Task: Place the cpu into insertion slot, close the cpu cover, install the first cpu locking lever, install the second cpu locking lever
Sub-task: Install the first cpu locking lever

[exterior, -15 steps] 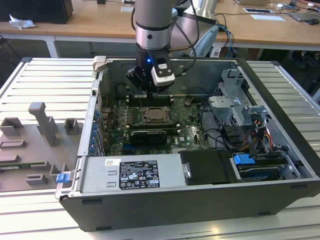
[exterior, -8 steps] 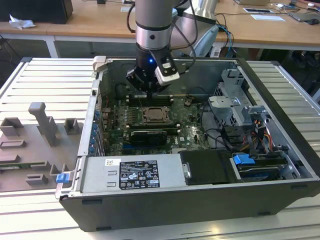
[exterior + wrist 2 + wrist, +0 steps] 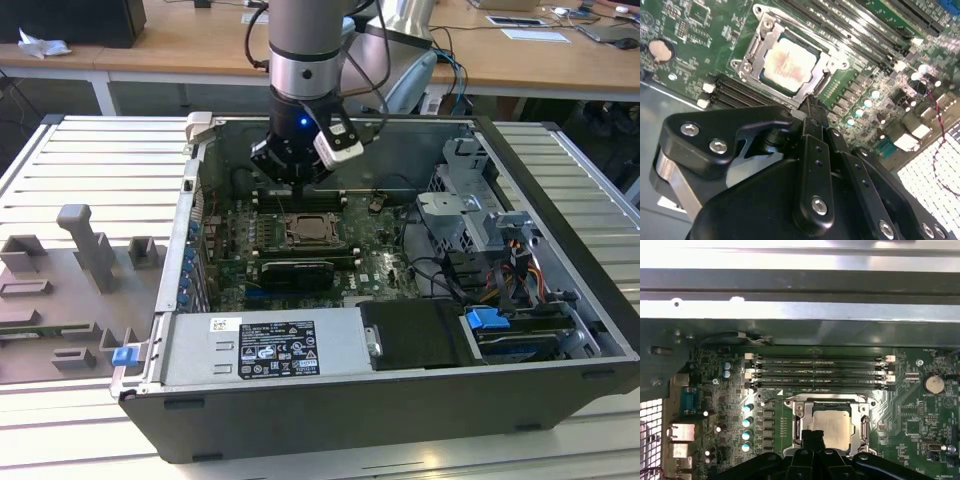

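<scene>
Gripper (image 3: 812, 106): fingers drawn together with nothing held, tips poised over one edge of the cpu cover (image 3: 756, 47); contact cannot be judged. Beyond the tips, the cpu (image 3: 790, 64) lies flat, pale face up, seated in the insertion slot (image 3: 832, 407) with the cover's frame down around it. It is square, so it has no long axis, and its edges run parallel to the memory slots (image 3: 815, 360). Farthest is the grey case wall (image 3: 800, 325).
</scene>
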Controlling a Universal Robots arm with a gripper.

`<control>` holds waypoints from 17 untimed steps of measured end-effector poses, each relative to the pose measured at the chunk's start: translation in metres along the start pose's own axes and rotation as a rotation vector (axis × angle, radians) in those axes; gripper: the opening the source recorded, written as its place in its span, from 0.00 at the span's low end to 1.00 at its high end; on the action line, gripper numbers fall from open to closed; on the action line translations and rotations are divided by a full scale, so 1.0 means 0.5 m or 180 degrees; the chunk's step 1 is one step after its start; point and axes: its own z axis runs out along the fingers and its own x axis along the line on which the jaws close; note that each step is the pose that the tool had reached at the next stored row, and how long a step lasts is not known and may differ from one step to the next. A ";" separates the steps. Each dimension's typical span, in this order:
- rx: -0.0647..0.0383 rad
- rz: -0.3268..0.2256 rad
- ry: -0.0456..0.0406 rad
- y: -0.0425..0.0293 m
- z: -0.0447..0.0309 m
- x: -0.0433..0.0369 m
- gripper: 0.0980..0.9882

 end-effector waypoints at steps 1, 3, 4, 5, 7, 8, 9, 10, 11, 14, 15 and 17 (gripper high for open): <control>0.0000 -0.0002 0.0000 0.000 0.000 0.005 0.01; 0.0000 -0.0008 0.0000 0.000 0.000 0.019 0.01; 0.0000 -0.0011 -0.0004 0.000 0.000 0.024 0.01; 0.0000 -0.0012 -0.0010 0.001 0.000 0.032 0.01; 0.0001 -0.0017 -0.0021 0.001 0.000 0.046 0.01; 0.0001 -0.0020 -0.0023 0.001 0.000 0.051 0.01; 0.0001 -0.0022 -0.0025 0.001 0.000 0.054 0.01; 0.0001 -0.0025 -0.0025 0.002 0.000 0.056 0.01; 0.0001 -0.0026 -0.0026 0.002 0.000 0.058 0.01; -0.0001 -0.0029 -0.0032 0.005 0.001 0.073 0.01; -0.0001 -0.0033 -0.0031 0.007 0.001 0.076 0.01; -0.0003 -0.0038 -0.0031 0.010 0.001 0.078 0.01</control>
